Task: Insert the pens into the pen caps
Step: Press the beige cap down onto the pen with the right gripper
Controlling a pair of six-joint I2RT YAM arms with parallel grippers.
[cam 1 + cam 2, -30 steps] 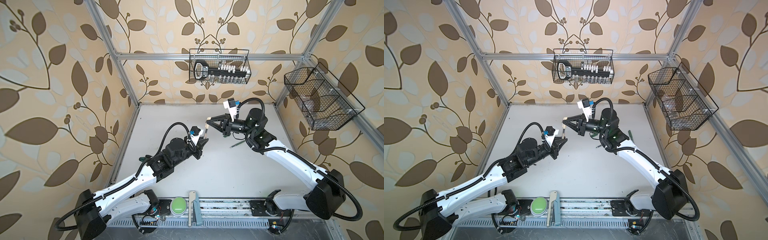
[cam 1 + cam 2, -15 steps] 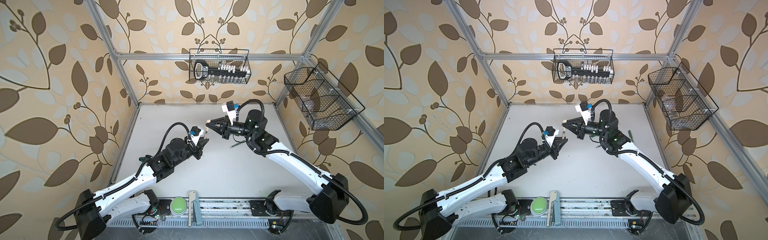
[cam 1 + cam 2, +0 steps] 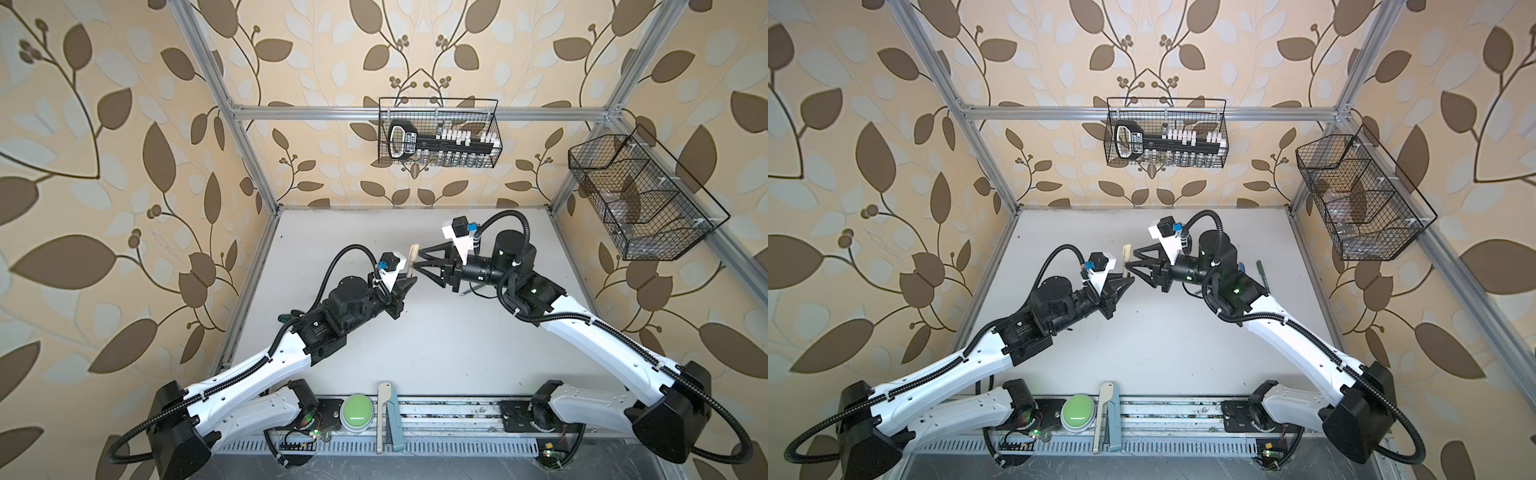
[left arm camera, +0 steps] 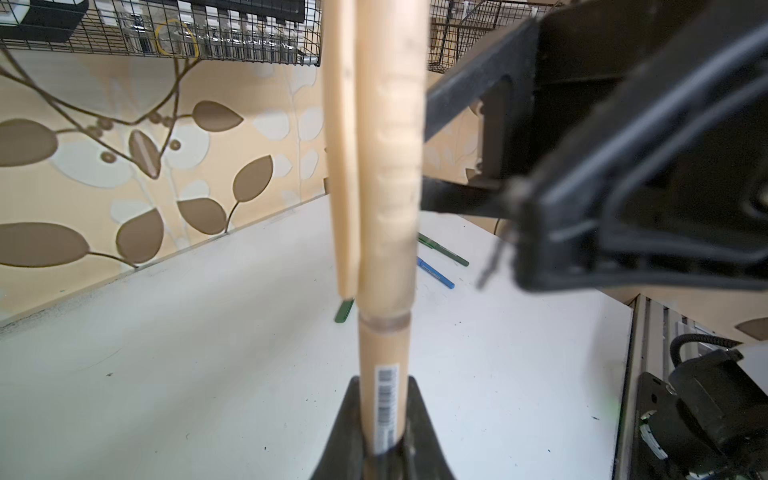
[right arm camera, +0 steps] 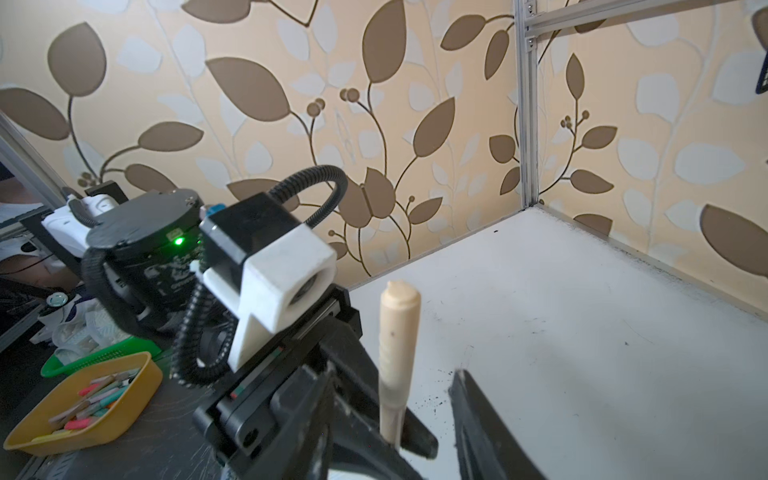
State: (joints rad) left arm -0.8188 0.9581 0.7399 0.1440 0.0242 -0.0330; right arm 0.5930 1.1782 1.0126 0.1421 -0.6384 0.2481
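A tan pen [image 4: 384, 374] stands upright in my left gripper [image 4: 383, 380], which is shut on its lower barrel. A tan pen cap [image 4: 390, 166] sits over the pen's upper end, seen in both top views [image 3: 412, 254] [image 3: 1126, 251]. My right gripper [image 5: 392, 370] is open, one finger on each side of the cap [image 5: 399, 332], apart from it. The left gripper [image 3: 409, 279] is just left of the right gripper [image 3: 417, 258] in a top view. A blue pen [image 4: 435, 274] and a green pen [image 4: 442, 249] lie on the table behind. A green piece [image 4: 344, 311] is partly hidden.
Wire baskets hang on the back wall [image 3: 438, 133] and the right wall [image 3: 640, 199]. A green button [image 3: 358, 407] sits on the front rail. A green pen [image 3: 1262, 270] lies right of the right arm. A yellow tray [image 5: 83, 407] stands beyond the table.
My right gripper first moved down, pushing the cap onto the pen, then opened and let go of the tan cap. The cap stays on the pen. The left gripper has not moved.
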